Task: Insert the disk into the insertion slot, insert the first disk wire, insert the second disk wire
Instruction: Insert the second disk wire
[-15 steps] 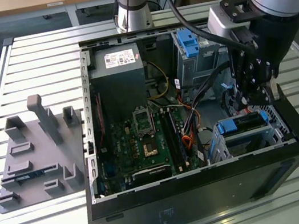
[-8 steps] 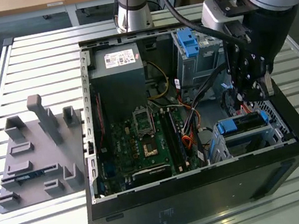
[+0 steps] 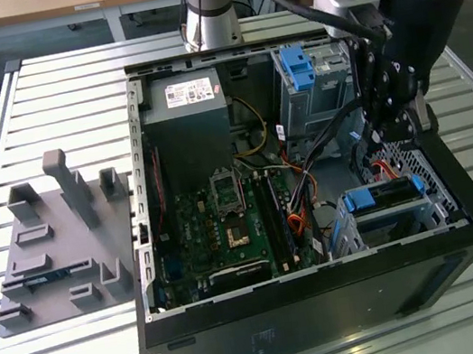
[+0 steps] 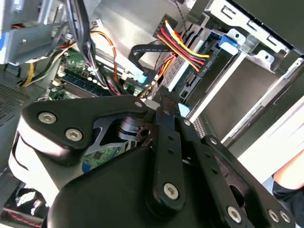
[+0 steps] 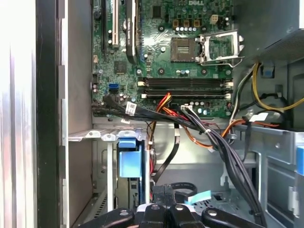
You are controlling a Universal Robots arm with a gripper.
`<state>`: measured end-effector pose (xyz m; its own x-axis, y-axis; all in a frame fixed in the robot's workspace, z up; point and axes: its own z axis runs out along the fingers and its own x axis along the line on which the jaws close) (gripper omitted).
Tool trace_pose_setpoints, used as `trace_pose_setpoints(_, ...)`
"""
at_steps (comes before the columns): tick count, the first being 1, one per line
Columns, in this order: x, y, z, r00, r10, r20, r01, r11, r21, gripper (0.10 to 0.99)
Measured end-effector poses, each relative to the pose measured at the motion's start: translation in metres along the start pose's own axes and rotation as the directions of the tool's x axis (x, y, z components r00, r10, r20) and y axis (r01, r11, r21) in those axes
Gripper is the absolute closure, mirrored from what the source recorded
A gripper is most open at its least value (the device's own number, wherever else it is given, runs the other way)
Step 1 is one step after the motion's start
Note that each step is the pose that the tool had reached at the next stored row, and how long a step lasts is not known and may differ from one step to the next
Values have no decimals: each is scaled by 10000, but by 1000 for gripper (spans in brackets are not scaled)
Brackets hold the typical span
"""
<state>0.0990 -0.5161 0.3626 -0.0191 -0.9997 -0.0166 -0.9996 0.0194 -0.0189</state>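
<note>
The disk (image 3: 385,197), framed by its blue carrier (image 4: 229,42), lies inside the insertion slot (image 3: 414,221), the low metal cage at the case's corner on the exterior view's right. A red, yellow and black wire bundle (image 4: 183,47) ends in a black plug (image 4: 202,69) seated at the disk's rear edge. My gripper (image 3: 391,133) hangs just behind the disk, its fingers (image 4: 164,123) drawn together on the black connector (image 5: 161,192) of a flat black cable with a light-blue tab (image 4: 142,76). The connector sits close to the disk's rear; contact with it is hidden.
The open case holds a green motherboard (image 3: 227,224), a grey power supply (image 3: 185,117) and a taller cage with a blue tab (image 3: 300,69). Loose cable bundles (image 5: 213,137) cross beside the slot. A grey fixture plate (image 3: 56,245) lies on the slatted table at the exterior view's left.
</note>
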Motion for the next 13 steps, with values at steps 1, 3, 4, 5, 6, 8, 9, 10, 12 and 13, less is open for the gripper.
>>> trace_pose_setpoints(1,-21,0,-12,10000,0,-3,0,10000,0,980)
trace_pose_setpoints(3,-79,2,-14,10000,0,-48,0,10000,0,980)
trace_pose_setpoints(4,-103,2,-13,10000,-1,-97,1,10000,1,980)
trace_pose_setpoints(5,-118,2,-13,9999,-4,-155,4,10000,2,980)
trace_pose_setpoints(6,-133,3,-12,9997,-4,-224,4,10000,4,980)
trace_pose_setpoints(8,-156,3,-7,9994,-7,-345,7,10000,5,980)
trace_pose_setpoints(9,-165,3,-2,9994,-7,-360,7,10000,5,980)
trace_pose_setpoints(10,-169,3,1,9993,-7,-361,7,10000,5,980)
trace_pose_setpoints(12,-173,4,10,9994,-7,-348,7,10000,5,973)
trace_pose_setpoints(13,-174,4,14,9994,-6,-339,6,10000,5,973)
